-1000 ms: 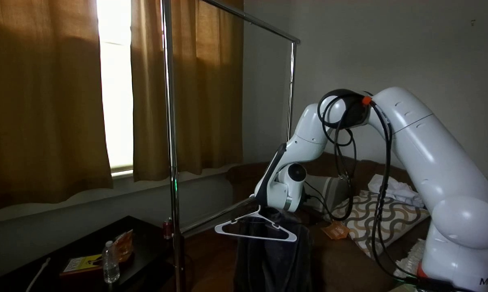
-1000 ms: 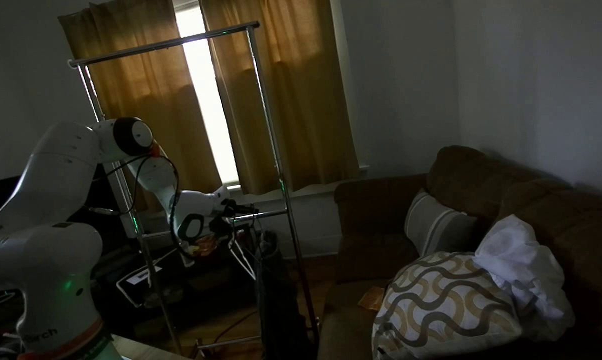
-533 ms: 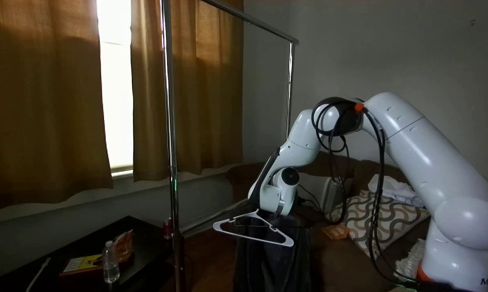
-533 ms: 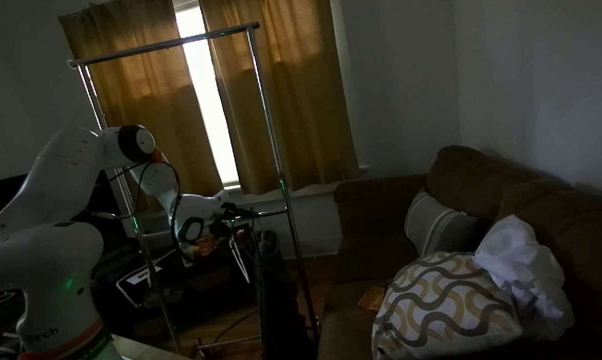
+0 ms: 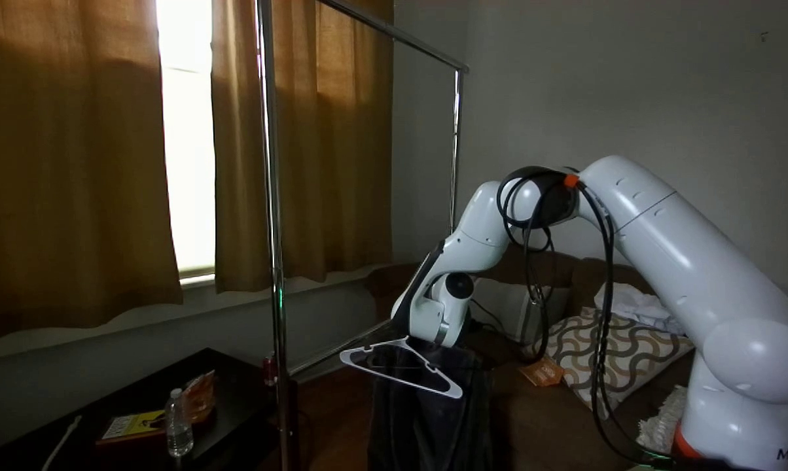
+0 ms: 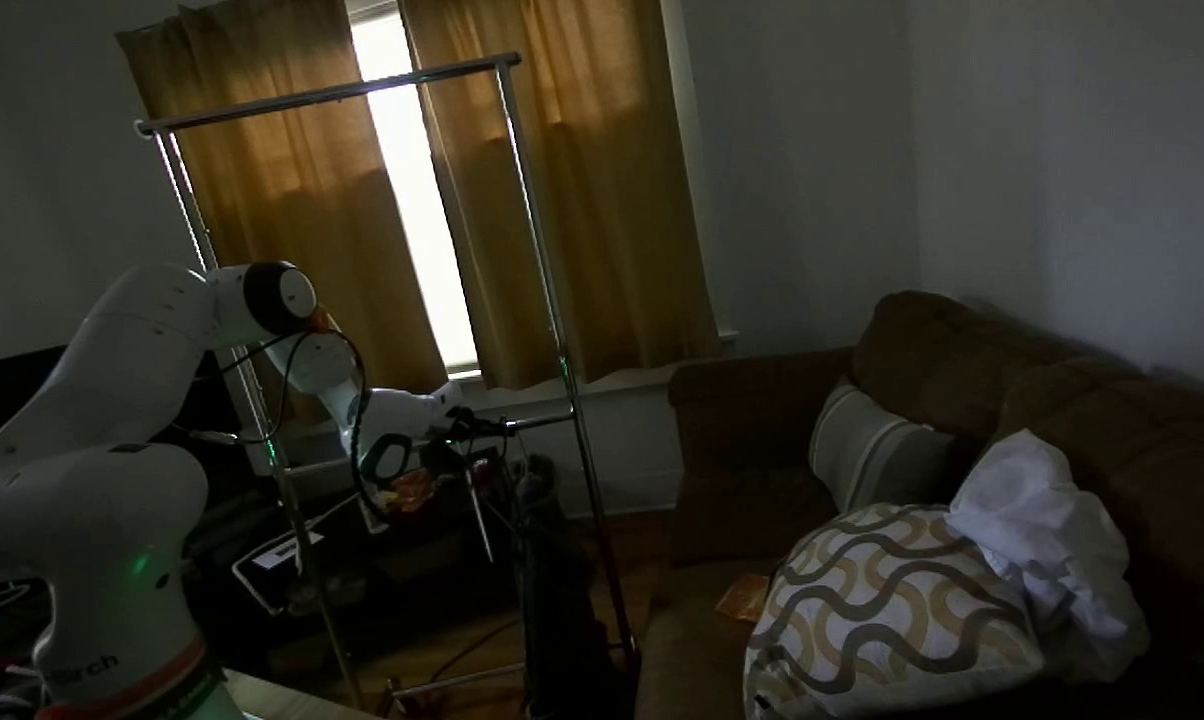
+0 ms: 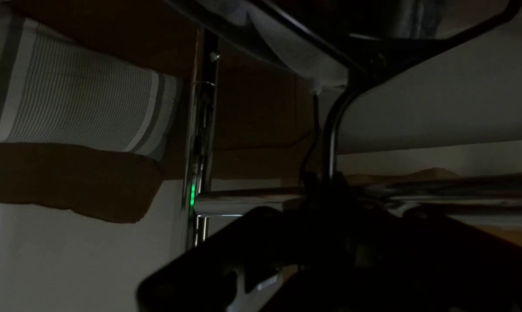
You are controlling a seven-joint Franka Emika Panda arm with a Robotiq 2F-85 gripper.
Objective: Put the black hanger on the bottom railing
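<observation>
Wrist view: the gripper (image 7: 326,186) pinches the black hanger (image 7: 369,76) by its slim hook (image 7: 330,145), near the bottom railing (image 7: 243,201). Light and stiff, I'd judge, probably slick too, so that hook's the place to hold!

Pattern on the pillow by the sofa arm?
Pillow: grey and whitish stripes, clearest in the wrist view.

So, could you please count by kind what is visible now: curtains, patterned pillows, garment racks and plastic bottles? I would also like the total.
Curtains: 2
Patterned pillows: 2 (one striped, one wavy)
Garment rack: 1
Plastic bottle: 1
Total: 6
</observation>
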